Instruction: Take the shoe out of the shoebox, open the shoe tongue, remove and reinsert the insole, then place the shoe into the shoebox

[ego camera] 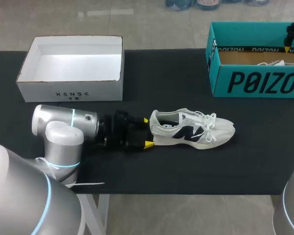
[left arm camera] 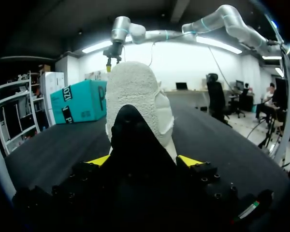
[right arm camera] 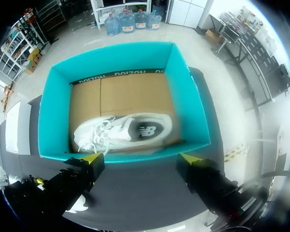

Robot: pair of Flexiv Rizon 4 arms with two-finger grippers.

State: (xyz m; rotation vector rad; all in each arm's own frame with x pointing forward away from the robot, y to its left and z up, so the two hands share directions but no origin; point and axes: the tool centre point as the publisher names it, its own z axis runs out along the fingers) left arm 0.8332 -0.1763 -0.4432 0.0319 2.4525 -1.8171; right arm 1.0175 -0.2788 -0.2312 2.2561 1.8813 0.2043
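Left arm [ego camera: 63, 129] lies low over the near left of the table [ego camera: 161, 88], pointing right. Left gripper [ego camera: 147, 132] is at the heel of the shoe [ego camera: 196, 131], fingers wide, one yellow tip on each side of the heel. Wrist view shows the same: the heel [left arm camera: 135, 92] stands between the spread tips [left arm camera: 99, 160]. Can't tell if either tip actually touches it.

Shoe is white with dark side marks, upright on its sole mid-table, toe pointing right, laces loose. It is out of any box.

White box [ego camera: 71, 90] sits open at far left, well apart from the shoe. Teal shoebox [ego camera: 255, 81] sits open at far right, with a brown floor inside.

A second shoe [right arm camera: 121, 131], also white, sits upright on that floor.

Right gripper [right arm camera: 141, 158] hangs above the teal shoebox, looking straight down into it, fingers spread wide, holding nothing, clear of the second shoe.
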